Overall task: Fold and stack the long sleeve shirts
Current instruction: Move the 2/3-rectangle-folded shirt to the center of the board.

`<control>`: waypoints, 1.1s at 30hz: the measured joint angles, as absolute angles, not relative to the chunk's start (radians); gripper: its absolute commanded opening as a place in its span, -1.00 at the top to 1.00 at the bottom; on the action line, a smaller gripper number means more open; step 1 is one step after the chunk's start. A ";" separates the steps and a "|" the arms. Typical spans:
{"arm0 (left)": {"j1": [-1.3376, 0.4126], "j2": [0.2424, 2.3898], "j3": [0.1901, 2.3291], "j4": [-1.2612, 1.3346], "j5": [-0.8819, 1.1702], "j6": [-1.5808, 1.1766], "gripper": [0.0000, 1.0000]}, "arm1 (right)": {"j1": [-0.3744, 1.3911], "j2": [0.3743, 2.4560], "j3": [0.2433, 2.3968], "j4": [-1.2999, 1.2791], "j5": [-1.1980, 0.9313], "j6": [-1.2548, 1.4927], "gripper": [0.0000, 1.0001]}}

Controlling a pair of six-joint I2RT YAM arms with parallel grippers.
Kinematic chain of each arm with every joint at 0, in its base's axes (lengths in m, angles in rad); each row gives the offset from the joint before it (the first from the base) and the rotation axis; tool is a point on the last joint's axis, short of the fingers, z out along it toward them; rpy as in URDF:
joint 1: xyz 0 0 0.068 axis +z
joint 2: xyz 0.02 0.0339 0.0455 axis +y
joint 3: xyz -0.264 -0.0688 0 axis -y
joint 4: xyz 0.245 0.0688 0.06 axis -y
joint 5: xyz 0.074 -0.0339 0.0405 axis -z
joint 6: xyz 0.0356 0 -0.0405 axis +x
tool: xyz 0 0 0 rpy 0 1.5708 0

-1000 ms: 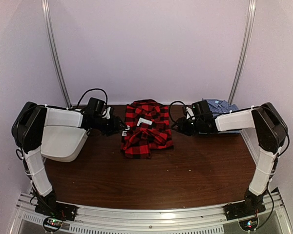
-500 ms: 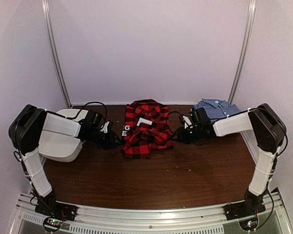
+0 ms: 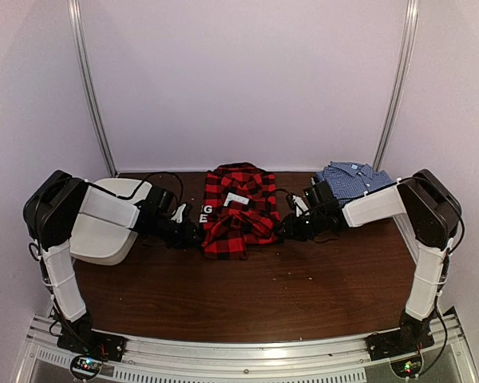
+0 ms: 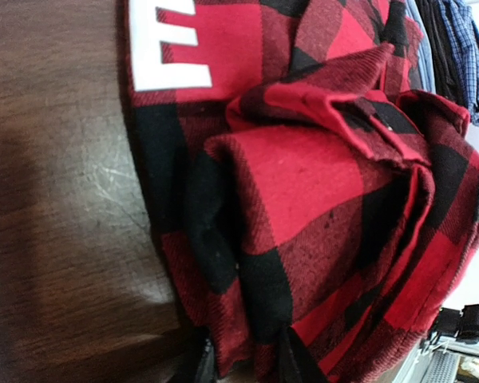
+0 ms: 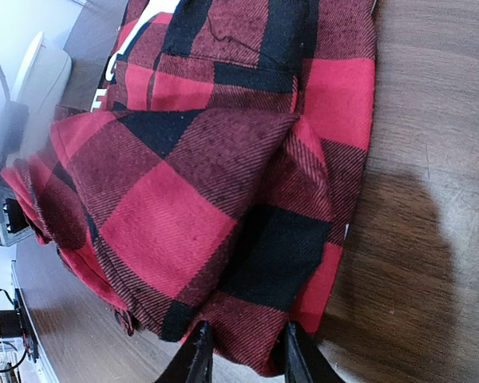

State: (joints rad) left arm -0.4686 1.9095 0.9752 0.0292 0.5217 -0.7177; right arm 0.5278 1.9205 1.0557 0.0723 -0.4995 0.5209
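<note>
Your left gripper (image 4: 245,361) and right gripper (image 5: 246,351) each straddle a side edge of the red-and-black plaid flannel shirt (image 3: 238,211), jaws narrow; can't tell if they're clamping.

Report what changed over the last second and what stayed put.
The left hand and right hand moved nearer and inward to the near corners of the plaid shirt, jaws narrowing around its cloth; grip unclear. Plaid shirt, blue check shirt and white tub stayed put.
</note>
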 measured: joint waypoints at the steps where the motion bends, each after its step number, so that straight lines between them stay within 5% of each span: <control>1: -0.469 1.911 0.975 0.030 0.521 -0.719 0.62 | 0.529 1.923 1.056 0.073 -0.500 0.521 0.46; 6: -0.474 1.918 0.975 0.029 0.520 -0.728 1.00 | 0.532 1.924 1.047 0.081 -0.500 0.519 0.71; 11: -0.477 1.918 0.975 0.026 0.521 -0.731 1.00 | 0.532 1.923 1.009 0.084 -0.501 0.515 1.00; 25: -0.569 1.758 0.798 -0.020 0.527 -0.785 1.00 | 0.585 1.761 0.790 0.080 -0.520 0.506 1.00; 30: -0.624 1.693 0.730 -0.027 0.508 -0.828 0.48 | 0.622 1.680 0.697 0.081 -0.518 0.526 0.72; 33: -0.629 1.647 0.702 -0.057 0.474 -0.848 0.39 | 0.627 1.637 0.678 0.046 -0.500 0.526 0.50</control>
State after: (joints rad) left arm -0.6292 1.6470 0.7017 -0.0570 0.4736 -0.8482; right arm 0.6266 1.6367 0.6777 0.0463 -0.4999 0.5262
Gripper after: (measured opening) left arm 0.272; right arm 0.161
